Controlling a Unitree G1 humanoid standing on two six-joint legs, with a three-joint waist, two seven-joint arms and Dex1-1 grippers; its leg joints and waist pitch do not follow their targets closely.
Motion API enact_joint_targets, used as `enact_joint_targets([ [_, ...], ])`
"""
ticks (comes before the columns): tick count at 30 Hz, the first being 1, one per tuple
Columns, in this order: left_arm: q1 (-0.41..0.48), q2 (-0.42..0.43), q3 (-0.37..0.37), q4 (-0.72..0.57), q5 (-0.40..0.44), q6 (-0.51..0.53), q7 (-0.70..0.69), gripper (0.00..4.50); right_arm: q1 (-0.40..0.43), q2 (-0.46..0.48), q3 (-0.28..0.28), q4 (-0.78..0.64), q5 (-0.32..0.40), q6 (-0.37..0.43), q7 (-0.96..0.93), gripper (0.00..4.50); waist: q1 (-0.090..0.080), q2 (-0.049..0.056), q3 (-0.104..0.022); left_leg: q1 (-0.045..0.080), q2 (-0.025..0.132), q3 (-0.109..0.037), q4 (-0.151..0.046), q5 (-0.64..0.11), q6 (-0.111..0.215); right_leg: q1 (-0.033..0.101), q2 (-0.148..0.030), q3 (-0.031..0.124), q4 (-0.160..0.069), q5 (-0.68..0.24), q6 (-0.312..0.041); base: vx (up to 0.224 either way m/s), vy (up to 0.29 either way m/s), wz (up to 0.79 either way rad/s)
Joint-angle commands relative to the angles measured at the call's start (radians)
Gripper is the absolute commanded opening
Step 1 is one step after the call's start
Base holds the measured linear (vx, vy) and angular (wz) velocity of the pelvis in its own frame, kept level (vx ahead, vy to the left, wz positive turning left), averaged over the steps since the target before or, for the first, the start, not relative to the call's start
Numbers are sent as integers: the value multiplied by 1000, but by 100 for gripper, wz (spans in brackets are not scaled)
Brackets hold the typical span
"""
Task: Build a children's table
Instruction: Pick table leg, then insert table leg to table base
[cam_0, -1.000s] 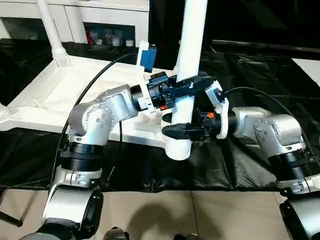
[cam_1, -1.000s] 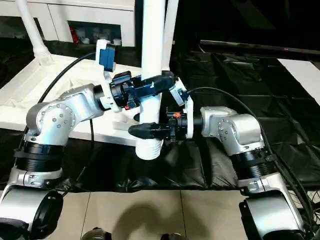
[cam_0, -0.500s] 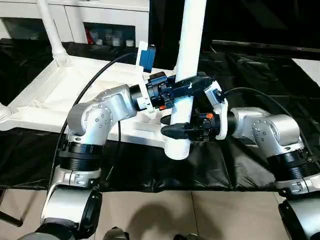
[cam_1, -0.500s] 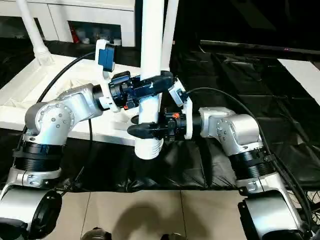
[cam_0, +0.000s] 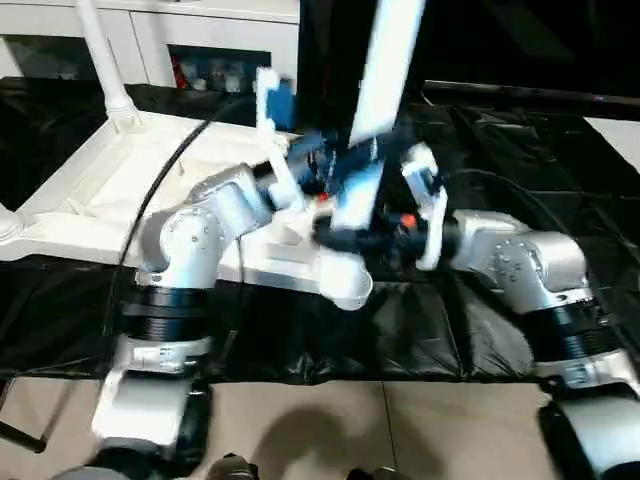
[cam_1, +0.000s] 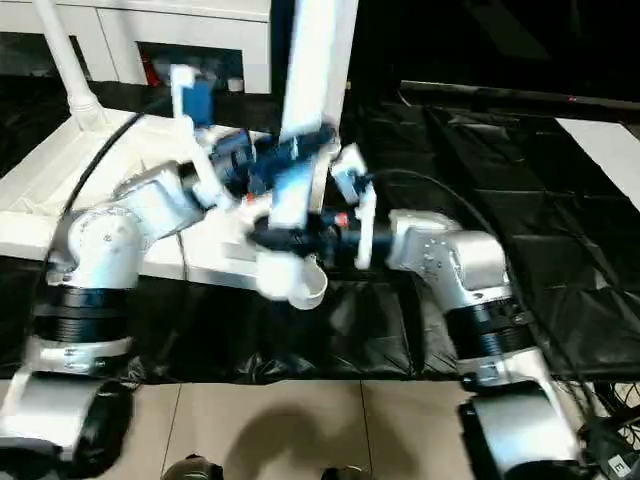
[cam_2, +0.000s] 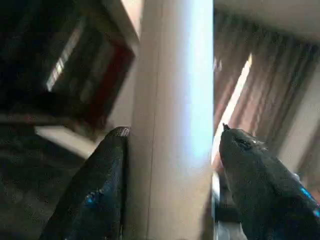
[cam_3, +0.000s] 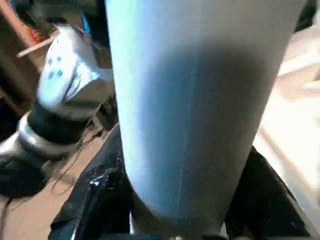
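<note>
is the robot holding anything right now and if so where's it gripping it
Yes: a white table leg. The left gripper is letting go of its shaft; the right gripper clasps it lower, near its thick bottom end.

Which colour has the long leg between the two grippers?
White; the leg shows best in the left wrist view.

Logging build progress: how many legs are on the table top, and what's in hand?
Done: two legs stand in the far sockets of the upside-down table top; another leg base shows at the picture's left edge. In hand: both end effectors, left and right, bracket a fourth leg, tilted over the near edge. Left: seating it.
</note>
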Motion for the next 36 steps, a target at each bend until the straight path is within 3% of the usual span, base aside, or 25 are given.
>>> enact_joint_targets([
  [1,-41,0,54,18,-5,-72,62,297,14,3,-43,8,-16,-43,-67,191,1,-1,-97,16,20,-1,-65,-176,-11,66,-64,46,-67,-287,-168,0,0,0],
  [2,-43,7,56,23,7,-87,65,297,18,6,-46,9,-26,-57,-84,191,1,0,-95,17,20,-2,-67,-178,-9,64,-64,46,-69,-296,-158,0,0,0],
  [3,-36,66,8,55,111,-130,64,297,28,12,-49,29,-82,-111,-169,191,-2,-6,-95,17,19,0,-67,-179,-8,65,-62,45,-69,-303,-153,0,0,0],
  [4,-21,128,-64,83,225,-178,51,297,36,15,-53,49,-132,-160,-244,191,-2,-4,-93,15,20,-6,-72,-168,-15,61,-62,46,-70,-328,-116,0,0,0],
  [6,4,199,-157,105,339,-229,3,297,42,17,-58,74,-183,-201,-325,191,-9,-1,-93,20,16,-4,-73,-169,-30,57,-60,47,-76,-375,-67,0,0,0],
  [7,39,274,-259,136,439,-289,-70,297,61,16,-64,79,-226,-237,-387,191,-9,4,-95,22,17,-4,-74,-158,-39,57,-63,49,-73,-364,-70,0,0,0],
  [8,39,274,-259,136,439,-289,-70,297,61,16,-64,79,-226,-237,-387,191,-9,5,-95,21,18,-4,-74,-154,-39,56,-62,50,-73,-354,-69,0,0,0],
  [13,88,405,-485,281,618,-457,-277,297,114,20,-79,71,-276,-272,-505,190,-4,15,-99,23,18,-1,-77,-150,-41,57,-62,54,-56,-231,-136,0,0,0],
  [18,77,427,-547,359,662,-498,-356,297,128,26,-84,71,-283,-285,-526,190,-8,12,-95,23,19,0,-79,-206,-49,59,-66,56,-60,-264,-158,0,0,0],
  [19,66,428,-560,391,685,-523,-362,297,132,27,-85,70,-285,-289,-531,190,-7,29,-94,27,20,-2,-79,-229,-56,57,-69,56,-59,-283,-161,0,0,0],
  [20,56,428,-568,417,703,-542,-362,297,133,28,-86,70,-286,-292,-534,190,-12,19,-91,28,19,-1,-79,-257,-57,56,-66,55,-68,-315,-151,0,0,0],
  [21,34,426,-581,480,750,-575,-351,297,139,33,-89,61,-290,-293,-540,190,-11,18,-92,28,17,-1,-79,-260,-57,58,-66,55,-68,-326,-148,0,0,0],
  [24,20,426,-588,518,777,-595,-335,297,143,34,-88,55,-292,-293,-540,190,-9,16,-91,30,18,-4,-79,-273,-55,56,-69,54,-75,-374,-128,0,0,0],
  [26,13,427,-593,534,788,-603,-326,297,144,35,-89,51,-291,-291,-540,190,-9,17,-92,29,20,-4,-79,-266,-54,55,-68,54,-71,-352,-144,0,0,0],
  [27,3,427,-597,561,794,-614,-327,270,147,37,-88,46,-291,-291,-542,190,-8,17,-93,29,20,-5,-79,-264,-54,56,-69,54,-68,-342,-148,0,0,0],
  [28,-16,428,-605,603,806,-633,-327,270,152,39,-87,40,-291,-292,-545,190,-10,26,-93,29,18,-4,-79,-265,-52,55,-64,54,-70,-317,-153,0,0,0],
  [30,-23,428,-606,619,806,-641,-334,270,153,39,-86,39,-292,-294,-547,190,-9,23,-96,28,19,-5,-79,-253,-53,58,-65,55,-62,-281,-166,0,0,0],
  [32,-28,433,-610,632,801,-646,-366,234,153,41,-85,41,-290,-295,-549,190,-8,23,-95,29,21,-4,-78,-254,-53,58,-67,56,-59,-264,-184,0,0,0],
  [33,-31,433,-610,641,800,-645,-382,227,153,40,-82,44,-291,-297,-549,190,-8,20,-95,29,19,-3,-78,-256,-49,58,-67,56,-62,-272,-186,0,0,0],
  [36,-38,435,-612,660,806,-651,-395,210,153,41,-79,48,-292,-301,-548,190,-7,22,-95,29,20,-4,-78,-255,-50,60,-69,57,-60,-275,-189,0,0,0],
])
